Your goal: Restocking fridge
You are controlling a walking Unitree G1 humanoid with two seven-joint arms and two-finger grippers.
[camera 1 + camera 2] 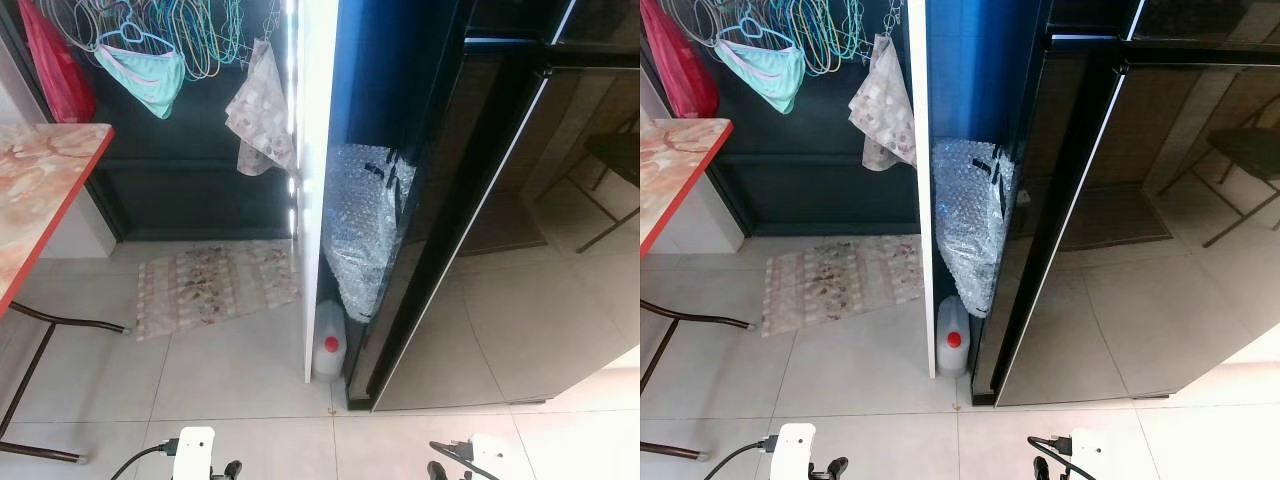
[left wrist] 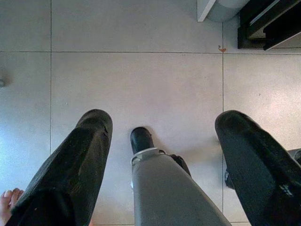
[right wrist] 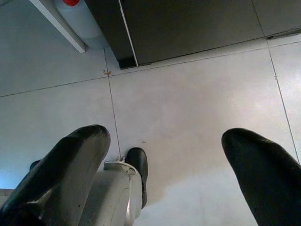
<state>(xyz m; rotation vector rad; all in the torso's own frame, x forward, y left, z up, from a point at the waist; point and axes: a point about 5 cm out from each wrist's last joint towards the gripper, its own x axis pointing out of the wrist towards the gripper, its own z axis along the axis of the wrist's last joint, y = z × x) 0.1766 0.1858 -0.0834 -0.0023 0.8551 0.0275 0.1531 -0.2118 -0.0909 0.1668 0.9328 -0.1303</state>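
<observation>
Left gripper [image 2: 162,141]: we hang it idle, pointing at the pale tiled floor [image 2: 141,80], its two black fingers [image 2: 75,169] spread wide apart with nothing between them. Between them we see a silver robot leg ending in a black foot [image 2: 141,139]. At the edge of the left wrist view, a person's bare toes [image 2: 8,197] rest on the tile.

Right gripper [image 3: 164,174]: also idle and aimed at the floor, fingers [image 3: 66,165] parted, holding nothing.

Fridge [image 1: 480,200]: tall, glossy black, doors closed, standing directly ahead of us and to our right; its front mirrors the floor tiles and a folding chair.

White panel [image 1: 312,190]: an upright board just left of the fridge, forming a narrow gap.

Bubble-wrapped bundle [image 1: 362,225]: wedged upright in that gap, leaning against the fridge's side.

White jug with red cap [image 1: 329,343]: on the floor in the same gap, below the bundle.

Floor mat [image 1: 215,285]: patterned, lying flat on the tiles left of the panel.

Hangers [image 1: 170,30]: a cluster overhead to the left, carrying a light green garment [image 1: 145,75]; a patterned cloth [image 1: 262,110] hangs beside the panel, and a red bag [image 1: 55,65] hangs at the far left.

Table [image 1: 35,190]: marble-pattern top with red edge, on dark metal legs, at our left.
</observation>
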